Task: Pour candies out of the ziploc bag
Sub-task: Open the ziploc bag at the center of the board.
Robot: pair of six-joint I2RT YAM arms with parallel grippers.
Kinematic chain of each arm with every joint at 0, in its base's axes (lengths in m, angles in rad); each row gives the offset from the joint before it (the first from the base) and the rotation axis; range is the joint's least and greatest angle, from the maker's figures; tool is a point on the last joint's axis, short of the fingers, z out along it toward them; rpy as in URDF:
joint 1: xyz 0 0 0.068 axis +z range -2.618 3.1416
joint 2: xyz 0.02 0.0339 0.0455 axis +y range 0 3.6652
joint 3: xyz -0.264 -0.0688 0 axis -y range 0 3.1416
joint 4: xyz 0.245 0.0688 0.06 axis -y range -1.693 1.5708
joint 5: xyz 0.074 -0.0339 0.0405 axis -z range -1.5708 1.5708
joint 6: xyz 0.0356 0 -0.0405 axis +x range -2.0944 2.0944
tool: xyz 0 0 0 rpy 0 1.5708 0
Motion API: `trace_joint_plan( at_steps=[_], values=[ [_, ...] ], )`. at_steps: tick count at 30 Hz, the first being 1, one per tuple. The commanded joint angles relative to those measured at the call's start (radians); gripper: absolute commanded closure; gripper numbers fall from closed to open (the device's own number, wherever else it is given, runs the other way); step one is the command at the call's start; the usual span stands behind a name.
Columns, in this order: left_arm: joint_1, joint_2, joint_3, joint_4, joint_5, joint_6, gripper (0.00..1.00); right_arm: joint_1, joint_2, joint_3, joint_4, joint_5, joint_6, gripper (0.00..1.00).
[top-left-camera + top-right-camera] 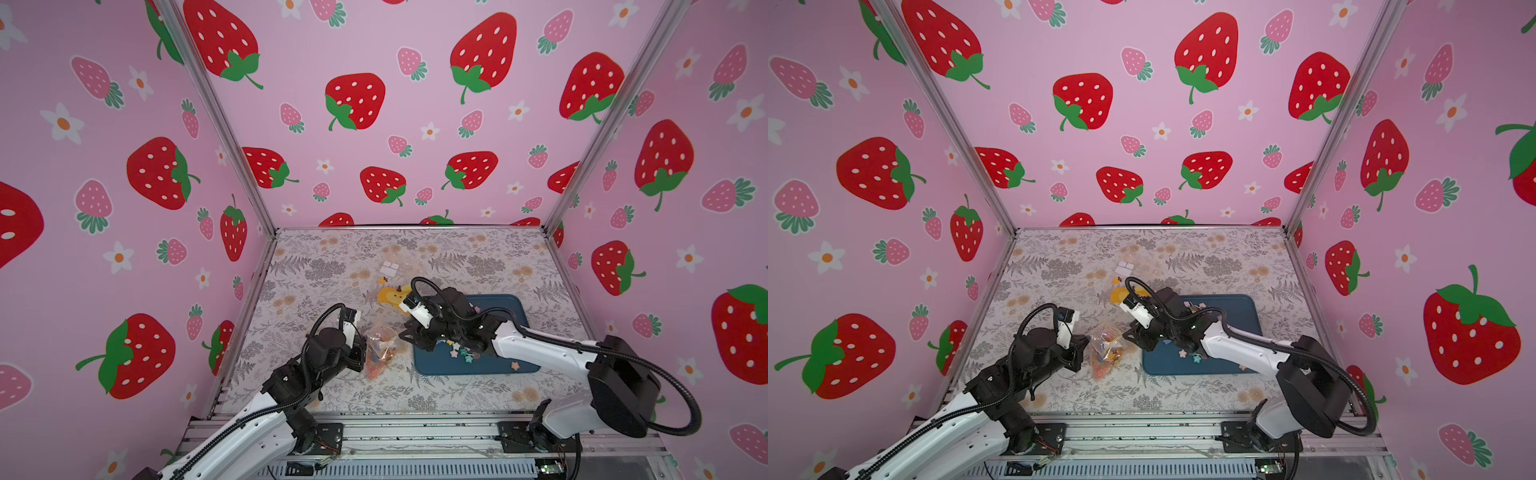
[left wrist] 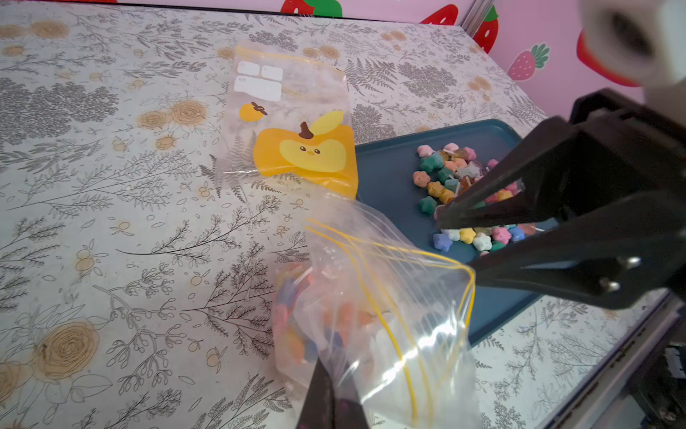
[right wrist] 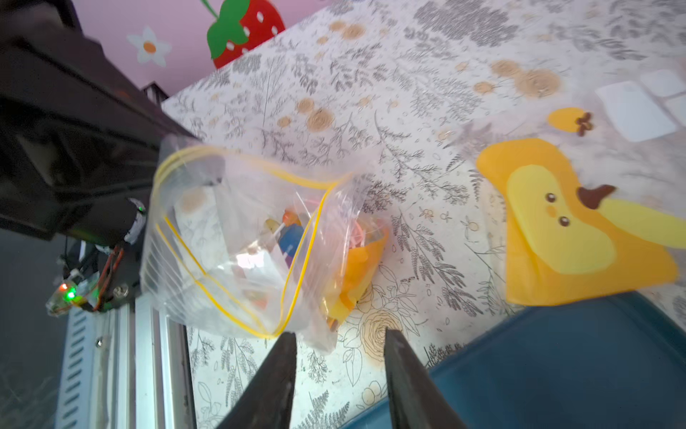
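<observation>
left claw [image 1: 360,355]: pressed together on the ziploc bag, with the clear plastic pinched between its dark fingers [image 2: 323,390].
ziploc bag [image 2: 371,315]: a clear bag with yellow zip lines, seen between the two claws in both top views. It is held at the left claw's side and its mouth gapes wide toward the right claw. Whether it rests on the surface cannot be told.
candies in the bag [image 2: 297,327]: a bunch of multicoloured sweets is seen through the plastic at the closed end, just beside the left claw and away from the mouth.
right claw [image 3: 340,332]: its two fingers are spread, with nothing gripped between them. The tips are set right at the rim of the bag's mouth; whether one touches the plastic cannot be told.
tray [image 1: 515,311]: a dark blue tray with rounded corners, laid on the surface beneath and behind the right claw.
candies on the tray [image 2: 456,185]: a loose heap of star- and flower-shaped pieces in pink, teal, yellow, blue and white, with thin white sticks among them, lying under the right claw.
second bag [image 2: 297,122]: a flat clear bag printed with a yellow cartoon fruit face and white label patches, lying beyond the right claw, just beside the tray's rim.
surface [image 1: 332,266]: covered in a grey and tan floral print.
</observation>
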Motion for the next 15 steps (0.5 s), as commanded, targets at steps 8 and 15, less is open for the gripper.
trace_joint_plan(
  at_steps=[8, 15],
  values=[
    [-0.002, 0.088, 0.086, 0.163, 0.096, -0.001, 1.0, -0.003, -0.103, 0.086, -0.125, 0.032, 0.244, 0.24],
    [-0.005, 0.13, 0.091, 0.203, 0.083, -0.013, 1.0, -0.003, -0.032, 0.08, -0.074, -0.143, 0.407, 0.21]
  ],
)
